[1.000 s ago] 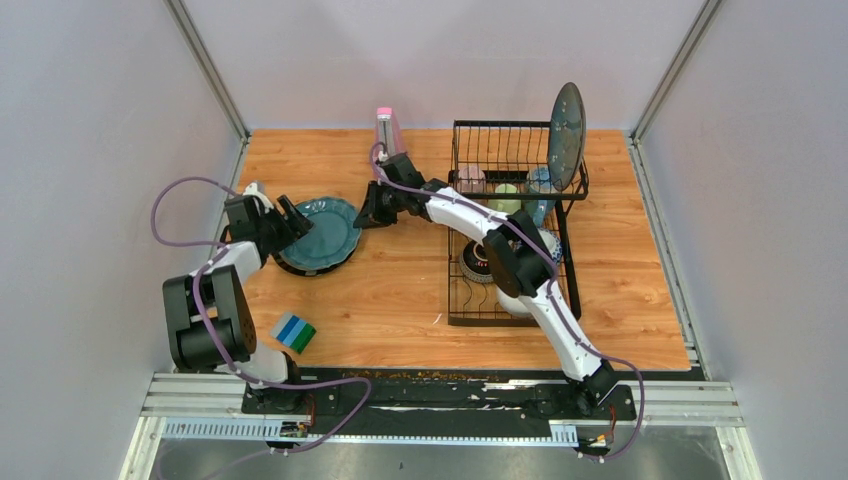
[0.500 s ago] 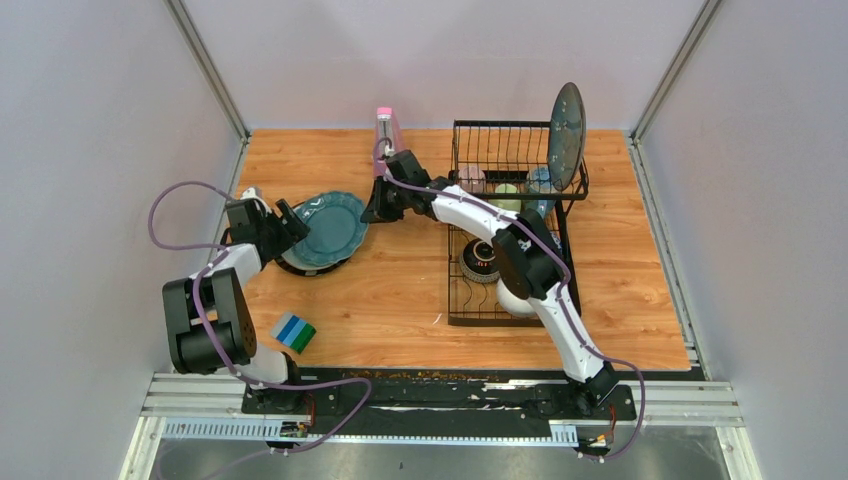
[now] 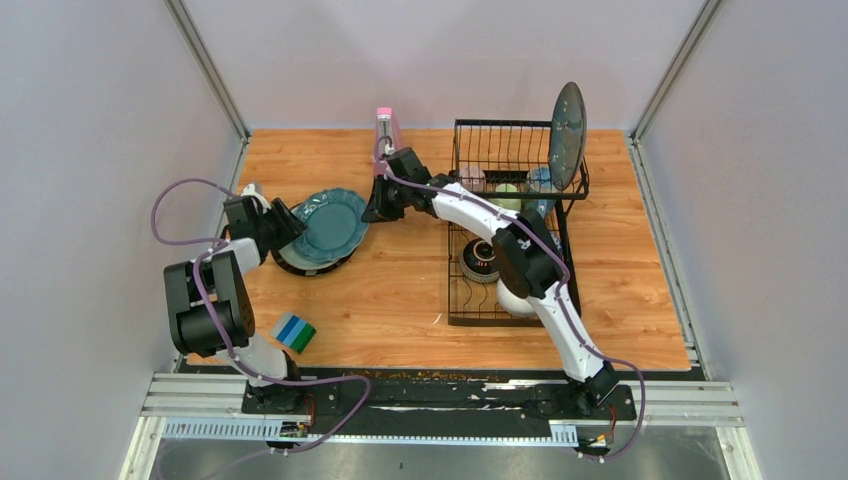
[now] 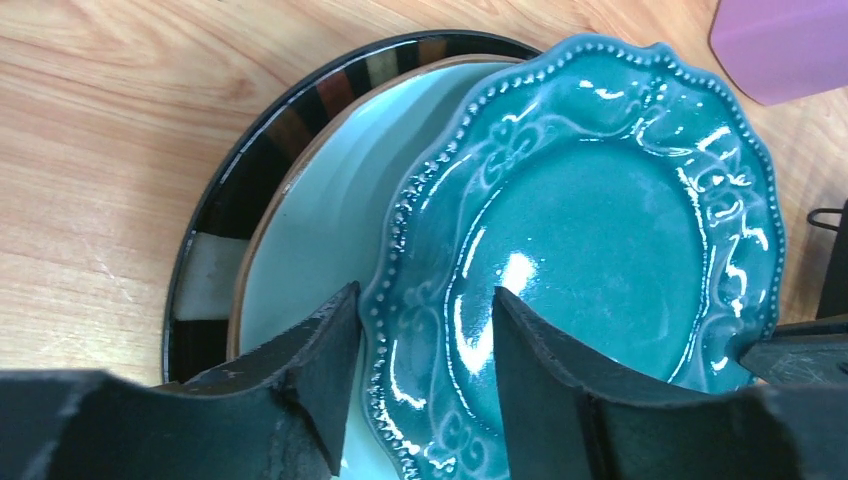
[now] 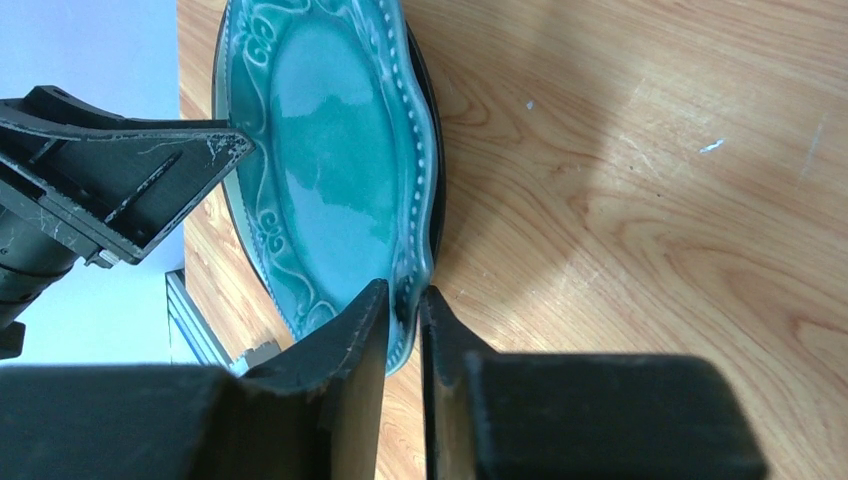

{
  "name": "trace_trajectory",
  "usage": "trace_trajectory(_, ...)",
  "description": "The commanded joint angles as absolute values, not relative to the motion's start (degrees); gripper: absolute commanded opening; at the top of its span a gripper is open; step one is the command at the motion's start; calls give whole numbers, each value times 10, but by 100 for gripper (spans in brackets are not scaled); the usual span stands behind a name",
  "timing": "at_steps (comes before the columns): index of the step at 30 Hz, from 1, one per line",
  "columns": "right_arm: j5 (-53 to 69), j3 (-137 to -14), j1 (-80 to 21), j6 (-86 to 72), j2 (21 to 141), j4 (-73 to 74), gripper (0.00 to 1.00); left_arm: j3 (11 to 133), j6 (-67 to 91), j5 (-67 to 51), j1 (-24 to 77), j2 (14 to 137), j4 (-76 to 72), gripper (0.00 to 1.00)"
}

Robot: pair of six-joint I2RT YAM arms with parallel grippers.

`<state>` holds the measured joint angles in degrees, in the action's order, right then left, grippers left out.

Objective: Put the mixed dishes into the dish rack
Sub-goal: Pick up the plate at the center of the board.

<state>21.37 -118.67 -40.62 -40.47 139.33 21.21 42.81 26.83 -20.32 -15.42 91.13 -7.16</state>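
A teal scalloped plate (image 3: pixel 330 225) lies tilted on a stack at the left: a pale green plate (image 4: pixel 320 230) on a black striped plate (image 4: pixel 270 130). My right gripper (image 3: pixel 372 212) is shut on the teal plate's right rim (image 5: pixel 405 310). My left gripper (image 3: pixel 290 222) is open, its jaws straddling the plate's left rim (image 4: pixel 425 380) with a gap. The black wire dish rack (image 3: pixel 452 290) stands at the right with a blue-grey plate (image 3: pixel 566 135) upright in it, mugs (image 3: pixel 470 178) in its basket and a dark bowl (image 3: pixel 480 262) and a white bowl (image 3: pixel 515 300) in front.
The pink metronome (image 3: pixel 386 128) stands just behind my right gripper, next to the rack. The blue-green striped block (image 3: pixel 294 333) lies near the front left. Grey walls enclose the wooden table on three sides.
My right gripper stayed on the teal plate's right rim. The plate slid right and tilted on the stack. My left gripper stayed at its left rim.
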Motion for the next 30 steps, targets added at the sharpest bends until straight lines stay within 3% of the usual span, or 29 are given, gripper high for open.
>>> trace_trajectory(1,277,-1243,-402,-432,1426,178,24,413,277,-265,-143,930,-61,54)
trace_trajectory(6,274,-1273,-402,-458,1453,172,34,401,279,-277,-142,932,-69,50)
trace_trajectory(13,266,-1278,-402,-471,1464,151,34,396,279,-292,-141,937,-72,45)
trace_trajectory(22,202,-1231,-404,-433,1409,155,14,391,278,-288,-141,931,-71,46)
trace_trajectory(30,153,-1222,-407,-388,1360,180,1,390,281,-270,-141,910,-65,59)
